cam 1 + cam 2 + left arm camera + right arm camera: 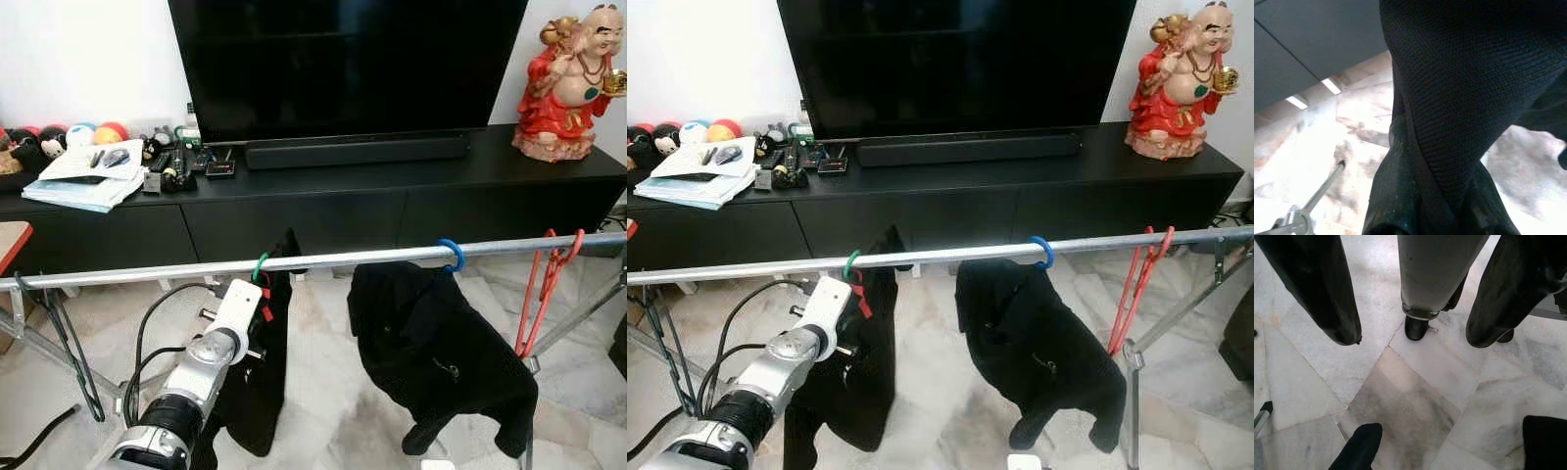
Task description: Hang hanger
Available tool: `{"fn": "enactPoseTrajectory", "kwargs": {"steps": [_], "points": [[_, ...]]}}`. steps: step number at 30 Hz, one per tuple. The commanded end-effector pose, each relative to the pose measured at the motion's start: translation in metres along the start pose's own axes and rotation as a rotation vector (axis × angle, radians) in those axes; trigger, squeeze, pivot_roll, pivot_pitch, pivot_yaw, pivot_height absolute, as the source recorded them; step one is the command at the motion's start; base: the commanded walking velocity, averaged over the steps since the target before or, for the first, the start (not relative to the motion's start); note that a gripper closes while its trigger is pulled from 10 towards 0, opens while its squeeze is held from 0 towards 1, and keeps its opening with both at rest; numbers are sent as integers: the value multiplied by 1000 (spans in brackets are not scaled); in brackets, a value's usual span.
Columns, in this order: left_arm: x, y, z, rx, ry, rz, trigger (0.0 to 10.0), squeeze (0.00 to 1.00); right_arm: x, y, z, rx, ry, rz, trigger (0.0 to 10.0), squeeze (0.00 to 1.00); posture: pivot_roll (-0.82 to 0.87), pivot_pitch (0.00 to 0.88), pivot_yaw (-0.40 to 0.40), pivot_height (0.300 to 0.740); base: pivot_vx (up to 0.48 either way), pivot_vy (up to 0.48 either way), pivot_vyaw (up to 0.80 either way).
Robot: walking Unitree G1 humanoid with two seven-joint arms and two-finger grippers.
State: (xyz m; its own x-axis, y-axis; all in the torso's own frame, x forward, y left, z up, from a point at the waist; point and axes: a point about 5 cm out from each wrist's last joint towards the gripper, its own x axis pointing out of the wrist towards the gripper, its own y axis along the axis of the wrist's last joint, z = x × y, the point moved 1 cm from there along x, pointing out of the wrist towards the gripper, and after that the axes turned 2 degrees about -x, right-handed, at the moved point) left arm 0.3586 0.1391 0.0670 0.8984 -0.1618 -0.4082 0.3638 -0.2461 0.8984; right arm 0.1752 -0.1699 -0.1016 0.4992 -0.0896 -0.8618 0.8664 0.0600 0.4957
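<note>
A: Head views first. Rail (372,258) runs across the frame in front of the TV cabinet (323,211). What hangs on it?

B: Green hanger (259,265), hook over the rail, carrying a black garment (263,362). Further right a blue hanger (452,254) with a black jacket (431,352). A bare red hanger (542,291) hangs near the rail's right end, a black hanger (61,338) near the left end.

A: Left arm?

B: Raised under the rail. Left gripper (263,323) sits against the garment just below the green hook; fingers hidden in the cloth here.

A: Right eye view?

B: Same layout. Red statue (1176,83) on the cabinet's right end, papers (700,171) on its left.

A: Left wrist view?

B: Black knit fabric runs down between the two fingers (1396,196); they are closed onto the garment. Marble floor (1317,142) behind.

A: Right wrist view?

B: Right gripper (1410,316) points down at the floor, fingers spread apart, nothing between them. A drying rack leg lies beyond.
</note>
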Motion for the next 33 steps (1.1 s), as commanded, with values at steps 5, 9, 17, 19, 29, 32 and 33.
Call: {"fn": "enactPoseTrajectory", "kwargs": {"steps": [5, 9, 17, 19, 29, 32, 33], "points": [[-3, -8, 6, -69, -66, 11, 10000, 1000, 1, 4, -2, -5, 6, 2, 10000, 0, 55, 30, 59, 740, 0, 0, 0], [-5, -2, 6, -72, -90, 60, 10000, 1000, 1, 5, -3, -4, 6, 5, 10000, 0, 56, 32, 63, 740, 0, 0, 0], [-14, -2, 1, -69, -128, 98, 10000, 1000, 1, 5, -3, -5, 6, 4, 10000, 0, 62, 35, 65, 740, 0, 0, 0], [-16, -3, 0, -68, -133, 102, 10000, 1000, 1, 5, -3, -6, 6, 4, 10000, 0, 64, 35, 65, 740, 0, 0, 0], [-34, -4, -4, -85, -176, 147, 10000, 1000, 1, 5, -2, -9, 4, 4, 10000, 0, 67, 41, 64, 740, 0, 0, 0], [-41, -3, -7, -96, -187, 156, 10000, 1000, 1, 5, -2, -9, 4, 3, 10000, 0, 68, 42, 65, 740, 0, 0, 0], [-47, -2, -7, -90, -212, 161, 10000, 1000, 1, 5, -2, -10, 3, 3, 10000, 0, 68, 42, 65, 740, 0, 0, 0]]}}
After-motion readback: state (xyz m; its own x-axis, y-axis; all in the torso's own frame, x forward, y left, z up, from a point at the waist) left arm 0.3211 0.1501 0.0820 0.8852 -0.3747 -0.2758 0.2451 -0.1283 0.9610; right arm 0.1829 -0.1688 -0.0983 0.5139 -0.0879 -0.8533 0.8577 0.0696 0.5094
